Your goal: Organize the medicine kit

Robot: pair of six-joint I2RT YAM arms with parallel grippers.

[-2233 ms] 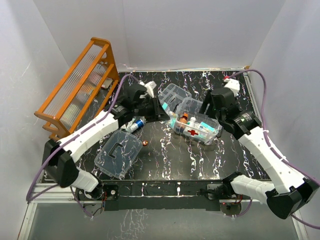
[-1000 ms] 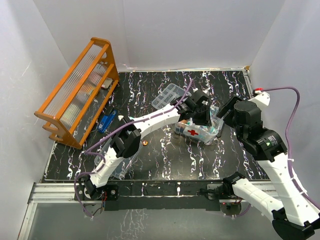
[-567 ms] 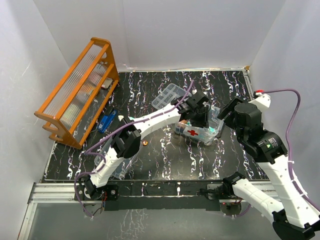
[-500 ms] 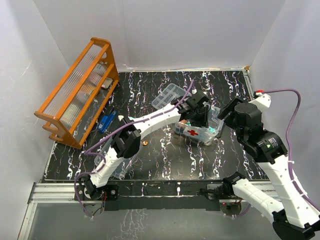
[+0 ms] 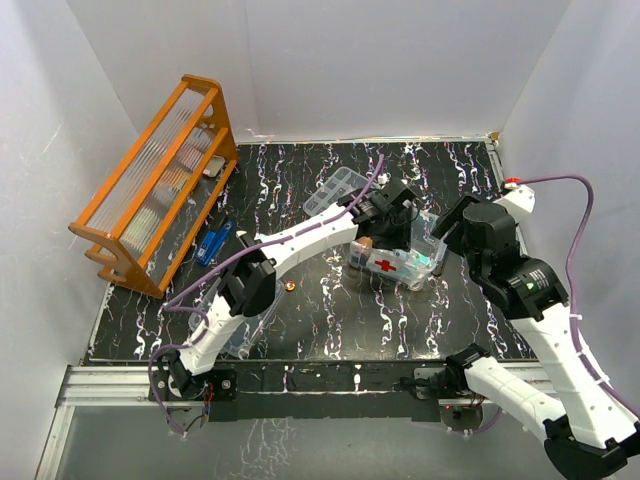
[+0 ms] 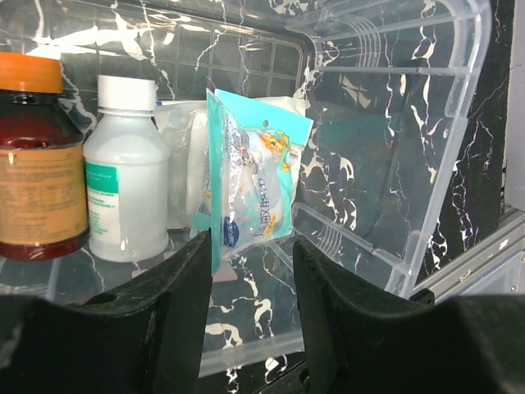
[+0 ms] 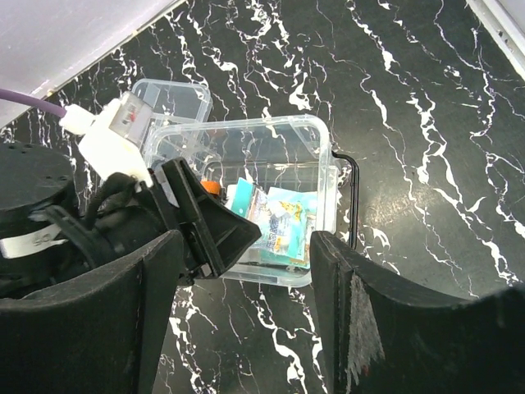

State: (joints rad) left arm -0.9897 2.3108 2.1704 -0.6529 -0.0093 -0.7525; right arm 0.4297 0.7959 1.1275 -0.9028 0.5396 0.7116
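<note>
Medicine kit: one clear box (image 5: pixel 388 266), uncovered, right of centre on the tabletop (image 5: pixel 330 320). Inside: one brown bottle (image 6: pixel 37 156) with orange cap and one white bottle (image 6: pixel 123 172), lying side by side; one teal packet (image 6: pixel 258 193) on edge just beside. One compartmented tray (image 5: pixel 335 190) behind the box. Inside the box, left hand (image 6: pixel 253 246), fingers parted, gripping nothing. Above it, right hand (image 7: pixel 246 242), spread wide, empty. Black marbled tabletop; one orange rack (image 5: pixel 155 180) far left; white walls.

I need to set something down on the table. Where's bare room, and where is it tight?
Bare: the front strip of table between the clear box and the near edge; also the far right corner behind the box. Tight: between box and tray, and on the left by the orange rack and blue item.
</note>
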